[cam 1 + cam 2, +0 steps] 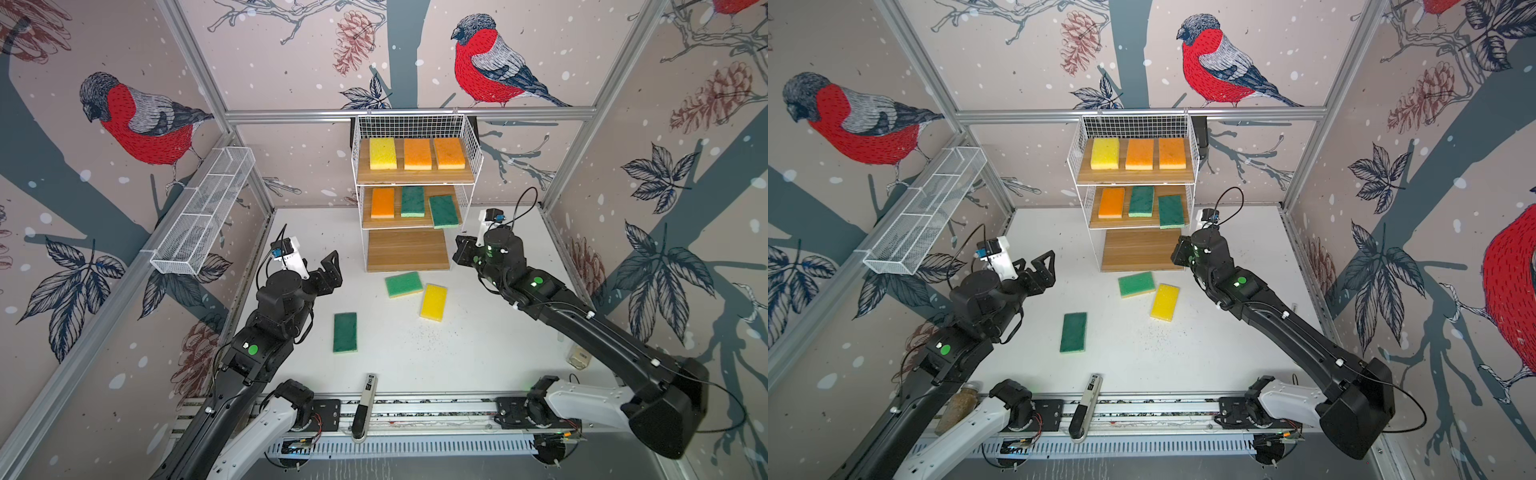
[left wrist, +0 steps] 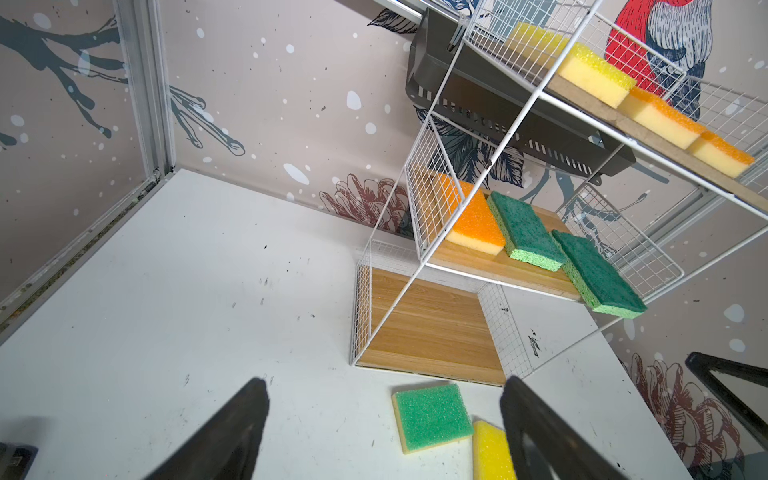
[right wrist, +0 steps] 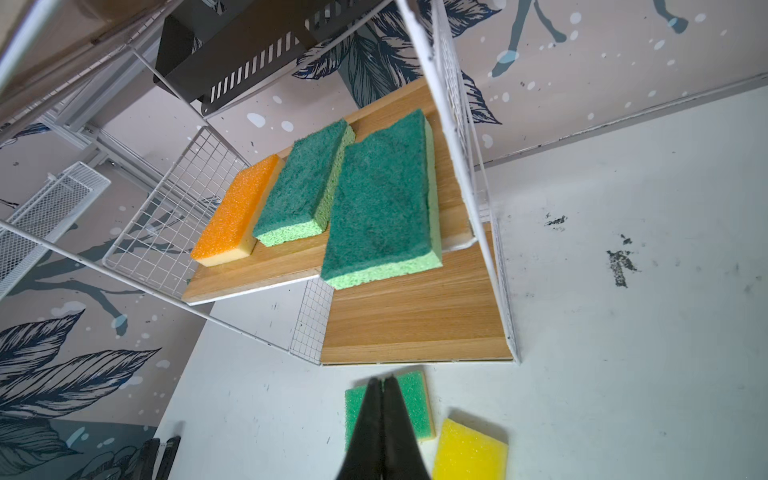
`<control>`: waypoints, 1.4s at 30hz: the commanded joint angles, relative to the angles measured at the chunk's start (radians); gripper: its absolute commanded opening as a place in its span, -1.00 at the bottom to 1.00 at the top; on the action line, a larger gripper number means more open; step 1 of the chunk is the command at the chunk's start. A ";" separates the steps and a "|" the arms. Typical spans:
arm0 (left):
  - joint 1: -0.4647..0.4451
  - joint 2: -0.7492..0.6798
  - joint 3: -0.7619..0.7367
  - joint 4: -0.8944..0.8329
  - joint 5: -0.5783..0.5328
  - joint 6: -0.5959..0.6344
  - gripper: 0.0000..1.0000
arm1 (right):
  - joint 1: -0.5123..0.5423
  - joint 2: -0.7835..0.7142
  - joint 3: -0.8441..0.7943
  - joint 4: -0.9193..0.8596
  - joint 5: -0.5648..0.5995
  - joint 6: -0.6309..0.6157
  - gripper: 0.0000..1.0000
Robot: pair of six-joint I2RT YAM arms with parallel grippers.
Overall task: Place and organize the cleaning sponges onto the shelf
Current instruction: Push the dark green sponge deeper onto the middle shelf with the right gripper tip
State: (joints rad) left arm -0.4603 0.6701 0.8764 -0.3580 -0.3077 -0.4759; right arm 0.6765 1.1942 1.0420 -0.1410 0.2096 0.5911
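The shelf [image 1: 407, 250] stands at the back centre, its bottom board bare. A yellow sponge [image 1: 382, 153] and two orange ones lie on the top tier. On the middle tier are an orange sponge [image 1: 382, 202], a green one [image 1: 413, 201] and a dark green sponge [image 1: 444, 211] that overhangs the front edge. On the table lie a light green sponge [image 1: 403, 284], a yellow sponge [image 1: 433, 302] and a dark green sponge [image 1: 345, 332]. My left gripper [image 1: 332, 270] [image 2: 384, 382] hangs open and empty left of the shelf. My right gripper [image 1: 459, 249] [image 3: 383, 379] is shut on nothing, to the right of the bottom tier.
A long white mesh basket [image 1: 203, 216] hangs on the left wall rail. A grey and black tool lies across the front rail. A small bottle [image 1: 578, 357] stands by the right arm. A black slotted tray [image 2: 498, 95] is mounted behind the shelf.
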 commanded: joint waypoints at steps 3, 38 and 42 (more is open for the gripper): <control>0.003 0.008 -0.006 0.031 0.001 -0.006 0.75 | -0.033 0.016 -0.022 0.136 -0.161 0.050 -0.93; 0.002 0.006 -0.015 0.052 -0.044 0.006 0.74 | -0.074 0.159 -0.007 0.305 -0.078 0.118 -0.94; 0.003 0.004 -0.013 0.052 -0.044 0.007 0.74 | -0.074 0.171 0.000 0.310 -0.067 0.123 -0.94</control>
State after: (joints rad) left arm -0.4603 0.6754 0.8570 -0.3447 -0.3431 -0.4732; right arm 0.6018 1.3590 1.0313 0.1265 0.1238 0.7063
